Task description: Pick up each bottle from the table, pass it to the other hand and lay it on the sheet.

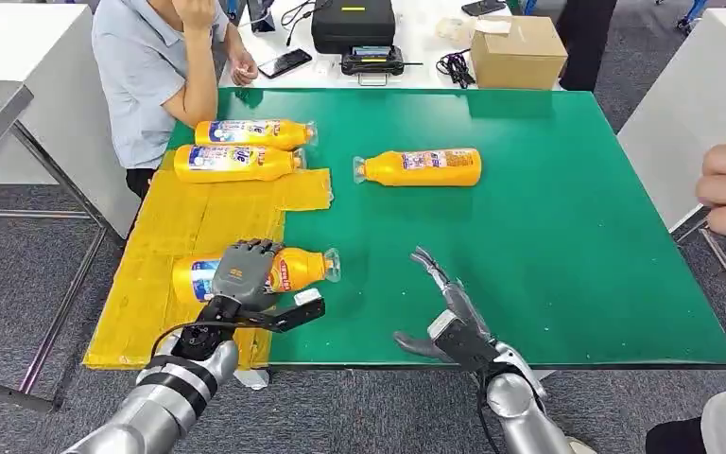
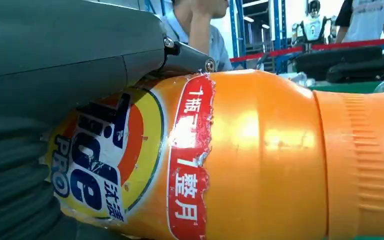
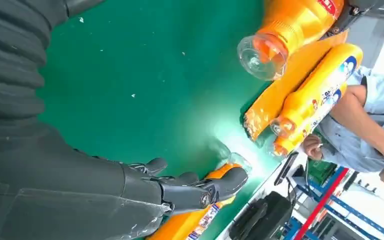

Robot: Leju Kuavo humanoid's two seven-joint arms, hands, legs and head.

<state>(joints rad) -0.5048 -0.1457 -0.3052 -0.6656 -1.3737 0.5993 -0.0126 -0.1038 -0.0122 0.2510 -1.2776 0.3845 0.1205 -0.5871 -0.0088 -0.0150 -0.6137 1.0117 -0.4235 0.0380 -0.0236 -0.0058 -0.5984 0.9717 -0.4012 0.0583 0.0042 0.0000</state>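
Orange bottle (image 1: pixel 284 270) (clear cap, torn label) in left hand's (image 1: pixel 243 270) grasp; right hand (image 1: pixel 449 307) spread.

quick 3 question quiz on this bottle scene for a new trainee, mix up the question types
1. True or false: the left hand grips a bottle over the yellow sheet.
2. How many bottles lie wholly on the sheet, untouched by the robot? A) one B) two C) four
3. Fill in: the lone bottle on the green table lies ____ the sheet.

Key: 1 true; 2 B, the pair at the far end; 3 off. The right hand holds nothing.
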